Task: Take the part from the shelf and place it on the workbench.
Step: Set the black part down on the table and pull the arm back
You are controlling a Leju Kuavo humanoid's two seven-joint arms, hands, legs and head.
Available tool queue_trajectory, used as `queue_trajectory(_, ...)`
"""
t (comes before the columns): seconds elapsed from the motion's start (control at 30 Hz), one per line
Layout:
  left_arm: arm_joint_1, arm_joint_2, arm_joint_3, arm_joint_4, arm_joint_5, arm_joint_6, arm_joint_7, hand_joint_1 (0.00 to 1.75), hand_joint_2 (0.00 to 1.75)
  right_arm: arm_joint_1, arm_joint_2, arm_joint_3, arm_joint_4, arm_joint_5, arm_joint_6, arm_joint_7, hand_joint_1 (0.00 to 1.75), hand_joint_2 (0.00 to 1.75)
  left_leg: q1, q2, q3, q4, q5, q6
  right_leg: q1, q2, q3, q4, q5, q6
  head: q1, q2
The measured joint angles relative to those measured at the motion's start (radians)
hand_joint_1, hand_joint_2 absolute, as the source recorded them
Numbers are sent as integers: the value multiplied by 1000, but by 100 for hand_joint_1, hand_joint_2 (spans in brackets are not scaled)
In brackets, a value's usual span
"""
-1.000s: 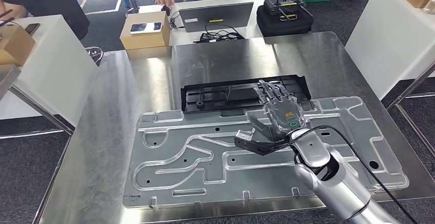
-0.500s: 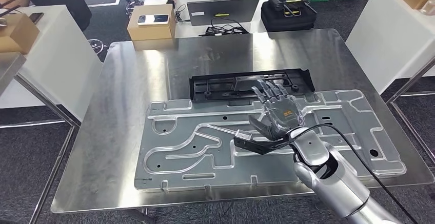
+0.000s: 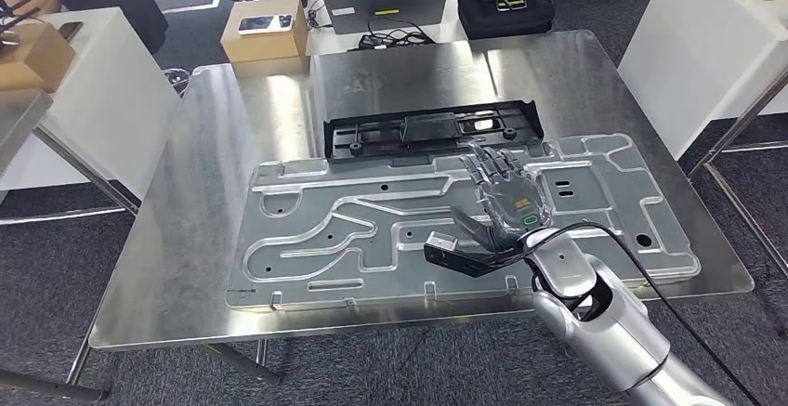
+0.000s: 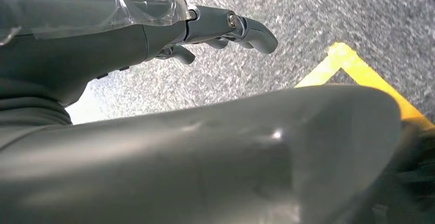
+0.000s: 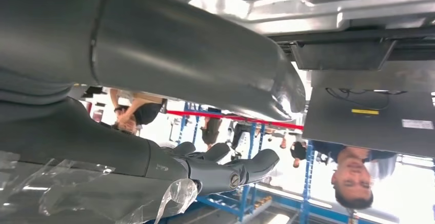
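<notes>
The part, a long black plastic tray [image 3: 432,132], lies flat on the steel workbench [image 3: 232,118] just behind a large silver machined plate [image 3: 372,229]. My right hand [image 3: 502,203] hovers over the plate's right half, short of the black tray, with its fingers spread and nothing in it. In the right wrist view its fingers [image 5: 225,170] stretch out free, and the black tray [image 5: 338,55] shows beyond the thumb. My left hand [image 4: 154,24] hangs over grey floor with its fingers loosely extended and holds nothing.
A cardboard box [image 3: 265,34] with a phone on it, a laptop [image 3: 386,2] and a black case [image 3: 502,2] stand on the table behind. White tables flank the bench at left [image 3: 93,99] and right [image 3: 688,53]. People are at the far table. Yellow tape [image 4: 354,70] marks the floor.
The whole picture has shifted: the camera has drawn back and more of the bench's front edge shows. My right hand, earlier over the black tray, is now over the silver plate.
</notes>
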Motion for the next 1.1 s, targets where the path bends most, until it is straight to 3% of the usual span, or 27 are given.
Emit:
queue_trajectory(0.07, -5, 1, 0, -1, -1, 1, -1, 0, 0, -5, -1, 0, 0, -2, 1, 1, 0, 0, -26, 3, 108, -161, 25, 37, 3, 2, -6, -10, 18, 1, 0, 0)
queue_trajectory(0.1, -9, 2, 1, -2, -1, 2, -1, 0, 0, -7, -2, 0, 0, -2, 1, 2, 0, 0, -36, 2, 135, -206, 29, 43, 3, 2, -9, -13, 27, 1, 0, 0)
queue_trajectory(0.13, -11, 1, 1, -2, -2, 2, -1, 0, 0, -9, -3, 0, 0, -3, 2, 3, 0, 0, -39, 2, 144, -225, 32, 42, 3, 3, -12, -15, 35, 2, -1, 0)
queue_trajectory(0.2, -10, -1, 1, -2, -2, 2, 0, 0, 0, -9, -4, 0, 1, -4, 2, 4, 0, 0, -32, -1, 136, -245, 54, 36, 7, 4, -26, -13, 36, 6, -1, 0)
queue_trajectory(0.23, -10, -2, 1, -2, -2, 2, 0, 0, 0, -10, -6, 0, 2, -5, 2, 4, 0, 0, -27, 1, 129, -253, 66, 36, 9, 5, -39, 7, 11, 10, -1, 0)
queue_trajectory(0.27, -10, -3, 1, -2, -3, 1, 0, 0, 0, -10, -8, 0, 3, -5, 2, 4, 0, 0, -23, 2, 122, -260, 78, 36, 11, 6, -58, 49, -30, 14, -1, 0)
queue_trajectory(0.33, -10, -6, 0, -2, -5, 0, 1, 0, 0, -9, -11, 0, 6, -6, 2, 3, 0, 0, -19, 4, 96, -253, 94, 35, 9, 5, -102, 190, -129, 21, -1, 0)
queue_trajectory(0.37, -10, -8, 0, -2, -6, 0, 1, 0, 0, -6, -12, 0, 8, -7, 2, 4, 0, 0, -16, 5, 82, -247, 101, 32, 7, 4, -118, 259, -155, 26, 0, 0)
queue_trajectory(0.4, -9, -9, 0, -2, -6, 0, 2, 0, 0, -4, -13, 0, 10, -7, 2, 4, 0, 0, -13, 6, 66, -240, 108, 28, 5, 4, -123, 305, -158, 31, -1, 0)
queue_trajectory(0.43, -9, -11, 0, -2, -7, -1, 3, 0, 0, -2, -14, 0, 12, -8, 2, 4, 0, 0, -8, 7, 49, -231, 115, 23, 2, 3, -111, 317, -138, 39, -1, 0)
queue_trajectory(0.5, -10, -11, 0, -2, -9, -1, 6, 0, 0, 0, -14, 0, 14, -8, 1, 4, 0, 0, 4, 9, 16, -209, 126, 10, -12, 0, -36, 235, -82, 62, -1, 0)
queue_trajectory(0.53, -10, -9, 0, -2, -10, 0, 7, 0, 0, -1, -14, 0, 15, -9, 1, 4, 0, 0, 6, 9, 1, -197, 130, 3, -19, 0, 17, 161, -72, 76, -1, 0)
queue_trajectory(0.57, -10, -7, 0, -2, -11, 0, 7, 0, 0, -1, -14, 0, 15, -9, 0, 4, 0, 0, 6, 9, -11, -189, 137, -3, -25, 1, 61, 93, -76, 81, 0, 0)
queue_trajectory(0.6, -10, -6, 1, -2, -12, 0, 8, 0, 0, 0, -14, 0, 16, -10, 0, 4, 0, 0, 4, 8, -21, -184, 147, -10, -29, 2, 88, 44, -84, 81, 0, 0)
queue_trajectory(0.63, -10, -5, 1, -2, -12, 0, 8, 0, 0, 0, -14, 0, 17, -11, -1, 5, 0, 0, 2, 7, -29, -184, 160, -14, -29, 4, 96, 18, -89, 73, 0, 0)
queue_trajectory(0.7, -8, -5, 0, -2, -13, 0, 9, 0, 0, 3, -15, 1, 20, -14, 0, 7, 0, 0, 3, 5, -48, -184, 173, -23, -31, 3, 77, 13, -78, 51, 0, 0)
queue_trajectory(0.73, -6, -4, 0, -1, -13, -1, 10, 0, 0, 4, -16, 1, 21, -15, 0, 7, 0, 0, 6, 5, -62, -163, 152, -28, -32, 2, 66, 13, -71, 39, 0, 0)
queue_trajectory(0.8, -3, -4, 0, -1, -13, -2, 10, 0, 0, 5, -17, 2, 23, -17, 0, 8, 0, 0, 15, 4, -102, -47, 59, -44, -31, 1, 49, 12, -56, 22, 0, 0)
queue_trajectory(0.87, -4, -4, 0, -1, -13, -3, 10, 0, 0, 5, -18, 2, 24, -18, 0, 9, 0, 0, 21, 4, -138, 109, -27, -53, -27, -1, 35, 12, -42, 16, -1, 0)
queue_trajectory(0.9, -5, -4, 0, -1, -13, -4, 10, 0, 0, 6, -19, 2, 24, -18, 0, 10, 0, 0, 22, 4, -141, 155, -41, -53, -24, -2, 29, 12, -36, 15, -1, 0)
queue_trajectory(0.93, -5, -5, 0, -1, -13, -5, 10, 0, 0, 5, -19, 3, 24, -19, 0, 10, 0, 0, 21, 4, -126, 161, -36, -49, -21, -2, 22, 12, -29, 14, -1, 0)
queue_trajectory(0.97, -6, -5, 0, -1, -13, -6, 10, 0, 0, 4, -19, 3, 24, -19, 0, 10, 0, 0, 18, 4, -92, 127, -16, -40, -16, -2, 15, 11, -21, 13, -1, 0)
queue_trajectory(1.03, -11, -4, 0, -1, -14, -6, 10, 0, 0, -1, -19, 3, 24, -19, 0, 10, 0, 0, 3, 1, 21, -25, 22, -8, -11, -1, 5, 4, -3, 11, -1, 0)
queue_trajectory(1.1, -21, -2, 1, -1, -14, -6, 10, 0, 0, -7, -21, 3, 24, -19, -1, 10, 0, 0, -16, -2, 119, -173, 26, 17, -11, -2, -3, -3, 17, 16, -1, 0)
